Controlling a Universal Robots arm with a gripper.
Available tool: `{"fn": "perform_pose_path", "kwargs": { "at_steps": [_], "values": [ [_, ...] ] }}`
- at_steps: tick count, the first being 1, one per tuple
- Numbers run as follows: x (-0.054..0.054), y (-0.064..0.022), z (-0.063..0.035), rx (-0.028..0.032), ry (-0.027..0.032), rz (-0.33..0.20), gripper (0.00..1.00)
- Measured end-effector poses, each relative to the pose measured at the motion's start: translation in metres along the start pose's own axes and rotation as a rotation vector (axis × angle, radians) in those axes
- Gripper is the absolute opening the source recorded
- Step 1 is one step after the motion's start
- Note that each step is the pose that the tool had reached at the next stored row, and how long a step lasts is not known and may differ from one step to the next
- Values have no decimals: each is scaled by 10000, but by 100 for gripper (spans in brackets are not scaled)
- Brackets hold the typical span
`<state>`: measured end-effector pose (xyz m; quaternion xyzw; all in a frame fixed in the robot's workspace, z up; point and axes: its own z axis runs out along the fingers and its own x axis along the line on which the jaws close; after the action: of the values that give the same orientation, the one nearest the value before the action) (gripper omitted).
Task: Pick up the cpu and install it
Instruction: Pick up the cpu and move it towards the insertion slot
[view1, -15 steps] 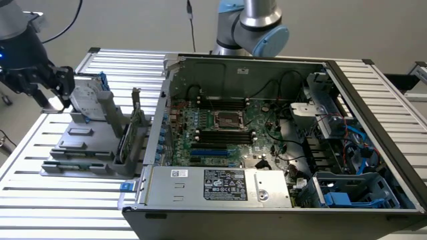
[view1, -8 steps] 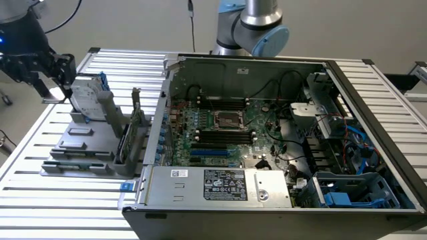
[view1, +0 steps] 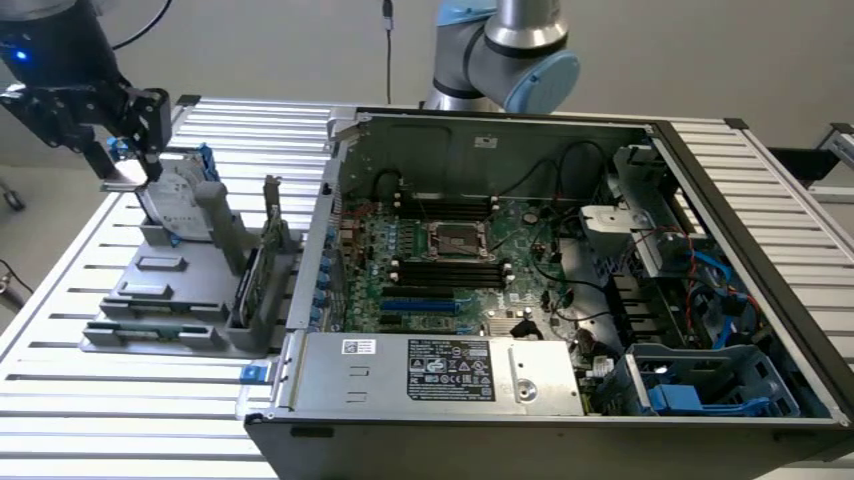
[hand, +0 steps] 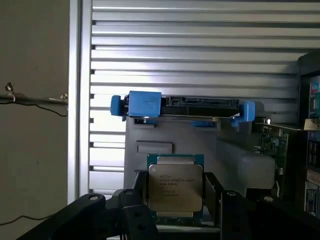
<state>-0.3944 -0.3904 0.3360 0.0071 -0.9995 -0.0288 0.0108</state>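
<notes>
While your gripper (view1: 127, 172) hangs above the parts tray (view1: 171, 310) at the exterior view's left, its two fingers (hand: 136, 192) are clamped on opposite edges of the cpu (hand: 175, 187). The motherboard socket (view1: 454, 240) lies well apart from it, toward the exterior view's right. You have one cpu, one gripper, one socket and one hard drive (hand: 200, 102).

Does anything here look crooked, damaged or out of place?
Nothing stands out. The cpu sits square between the jaws of the gripper, and the hard drive stands on edge in its holder.
</notes>
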Motion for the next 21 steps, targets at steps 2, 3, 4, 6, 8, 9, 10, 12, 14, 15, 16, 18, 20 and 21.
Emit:
{"fn": "perform_pose_path", "kwargs": {
  "at_steps": [2, 3, 4, 6, 8, 9, 10, 12, 14, 15, 16, 18, 20, 21],
  "values": [
    [-79, 7, -39, 0, 8, 1, 55],
    [-120, 11, -59, 0, 10, 2, 55],
    [-161, 14, -77, 0, 12, 1, 55],
    [-246, 21, -111, -1, 15, 1, 55],
    [-337, 28, -137, -1, 15, 1, 55],
    [-382, 32, -149, -1, 15, 1, 55],
    [-427, 35, -161, 0, 16, 2, 55],
    [-516, 43, -182, -1, 15, 1, 55],
    [-610, 50, -203, 0, 15, 0, 55],
    [-655, 54, -213, 0, 16, 1, 55],
    [-700, 58, -223, -1, 15, 1, 55],
    [-789, 65, -243, 0, 15, 2, 55],
    [-880, 73, -264, 0, 15, 1, 55],
    [-925, 76, -274, 0, 15, 1, 55]
  ]
}}
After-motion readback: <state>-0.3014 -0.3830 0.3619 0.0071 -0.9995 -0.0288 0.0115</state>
